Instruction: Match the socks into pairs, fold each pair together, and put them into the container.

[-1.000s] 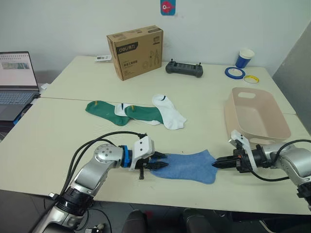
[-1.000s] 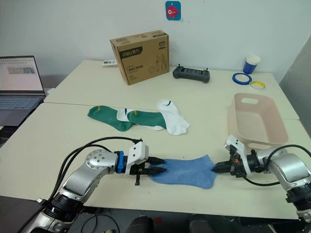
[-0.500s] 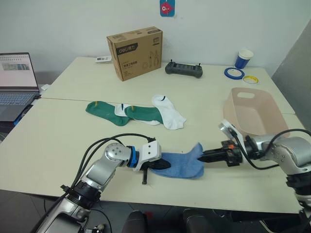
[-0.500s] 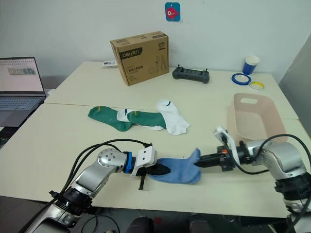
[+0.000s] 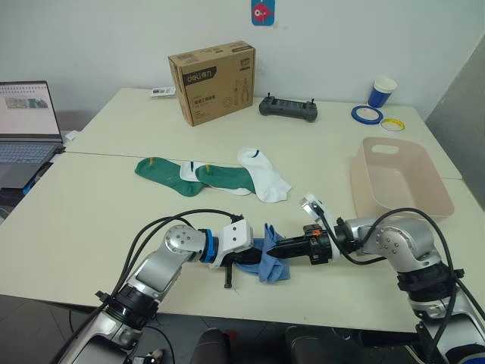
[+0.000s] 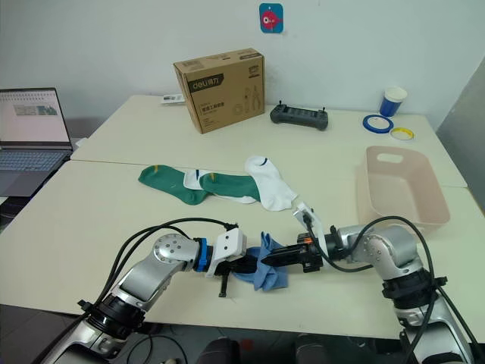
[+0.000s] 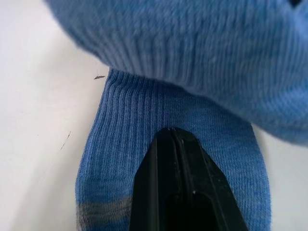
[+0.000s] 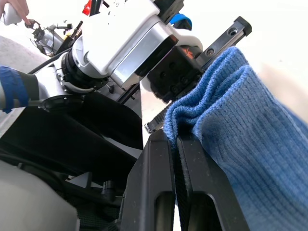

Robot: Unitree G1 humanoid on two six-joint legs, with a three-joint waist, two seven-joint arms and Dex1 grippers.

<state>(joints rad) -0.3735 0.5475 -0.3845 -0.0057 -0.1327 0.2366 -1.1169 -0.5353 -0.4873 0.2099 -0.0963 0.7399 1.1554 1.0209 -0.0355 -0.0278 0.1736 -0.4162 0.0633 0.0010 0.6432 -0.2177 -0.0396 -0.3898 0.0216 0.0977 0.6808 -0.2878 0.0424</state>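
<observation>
A light blue sock (image 5: 269,259) lies doubled over on itself near the table's front edge. My left gripper (image 5: 248,258) is shut and presses on its toe end (image 7: 144,125). From the right, my right gripper (image 5: 273,249) is shut on the other end (image 8: 226,96) and holds it over the left gripper. Farther back lie two dark green socks (image 5: 161,171) (image 5: 227,178) and two white socks (image 5: 264,174) (image 5: 189,170), overlapping in a row. The pinkish-beige container (image 5: 364,182) stands at the right with nothing in it.
A brown cardboard box (image 5: 212,80), a black controller (image 5: 288,108), a blue cup (image 5: 383,89) and two tape rolls (image 5: 365,114) (image 5: 392,123) sit at the back. An open laptop (image 5: 26,121) is at the far left. A seam (image 5: 98,155) joins two tables.
My right gripper has carried the sock's cuff end leftward, folding it over toward the left gripper. The left gripper has stayed on the toe end, shifting slightly right.
</observation>
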